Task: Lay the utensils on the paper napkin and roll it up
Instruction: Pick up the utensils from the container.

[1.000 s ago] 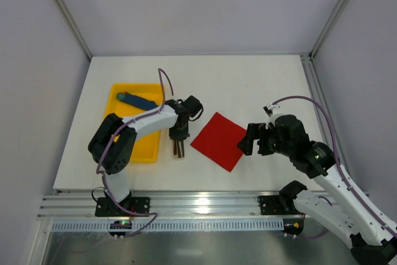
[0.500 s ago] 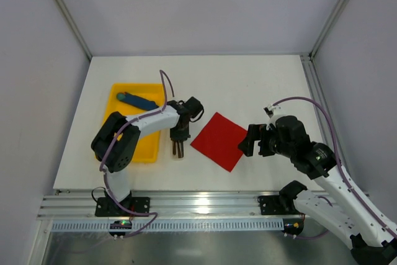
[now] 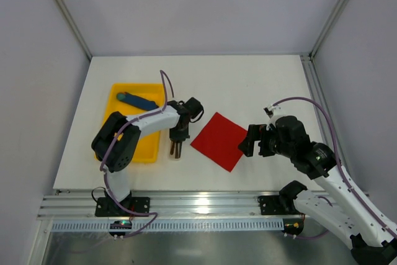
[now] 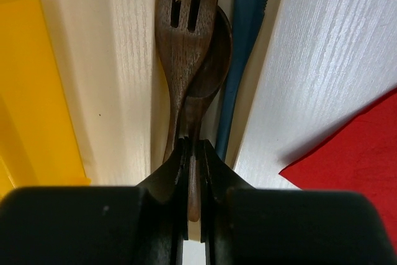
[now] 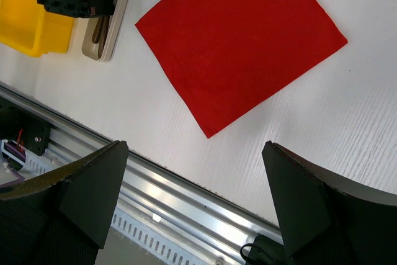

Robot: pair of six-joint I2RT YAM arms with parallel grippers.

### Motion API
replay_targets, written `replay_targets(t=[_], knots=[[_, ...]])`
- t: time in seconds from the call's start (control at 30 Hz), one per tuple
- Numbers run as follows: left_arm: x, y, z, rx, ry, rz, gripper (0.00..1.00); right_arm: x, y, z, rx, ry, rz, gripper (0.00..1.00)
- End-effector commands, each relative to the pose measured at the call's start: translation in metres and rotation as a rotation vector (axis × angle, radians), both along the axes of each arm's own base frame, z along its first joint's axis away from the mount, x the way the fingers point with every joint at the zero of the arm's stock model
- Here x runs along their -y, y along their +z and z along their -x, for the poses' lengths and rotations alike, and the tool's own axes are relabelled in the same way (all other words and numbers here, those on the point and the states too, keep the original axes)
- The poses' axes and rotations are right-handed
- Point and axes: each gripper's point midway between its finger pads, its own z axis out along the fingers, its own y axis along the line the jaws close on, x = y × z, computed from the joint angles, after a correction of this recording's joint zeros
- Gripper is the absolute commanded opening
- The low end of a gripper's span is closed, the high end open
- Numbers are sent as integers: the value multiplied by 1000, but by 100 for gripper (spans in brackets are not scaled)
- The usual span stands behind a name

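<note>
The utensils, a dark brown wooden fork and spoon (image 4: 189, 60), lie stacked on a cream strip (image 4: 124, 91) between the yellow tray and the napkin. A dark bluish knife-shaped piece (image 4: 243, 48) lies beside them. My left gripper (image 4: 195, 147) is shut on the spoon's handle; in the top view it (image 3: 178, 133) is just above the utensils (image 3: 176, 149). The paper napkin (image 3: 218, 141) is a flat red square on the table, to the right of the utensils. It also shows in the right wrist view (image 5: 242, 48). My right gripper (image 5: 192, 145) is open and empty at the napkin's right corner (image 3: 248, 141).
A yellow tray (image 3: 122, 89) stands left of the utensils and holds a blue stick with a teal end (image 3: 136, 99). The table's front edge and a metal rail (image 5: 186, 197) run just below the napkin. White walls enclose the table.
My left gripper has closed further, and the utensils have shifted slightly to the left. The right arm and the napkin have not moved.
</note>
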Motion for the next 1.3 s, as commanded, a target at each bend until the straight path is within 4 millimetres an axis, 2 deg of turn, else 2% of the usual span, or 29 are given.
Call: replay_targets(t=[0.0, 0.13, 0.7, 1.07, 1.23, 1.27], knots=[[-1, 17, -8, 39, 12, -16, 6, -1, 9, -4, 37, -4, -11, 100], [0, 28, -10, 48, 15, -11, 0, -1, 9, -4, 37, -6, -14, 100], [12, 51, -11, 53, 1, 52, 0, 0, 11, -1, 47, -6, -25, 100], [11, 77, -16, 104, 17, 71, 0, -1, 11, -3, 40, -5, -24, 100], [21, 88, -17, 119, -9, 133, 0, -2, 12, -3, 43, -8, -27, 100], [29, 90, -19, 125, -19, 173, 0, -2, 13, -4, 43, -11, -28, 100]])
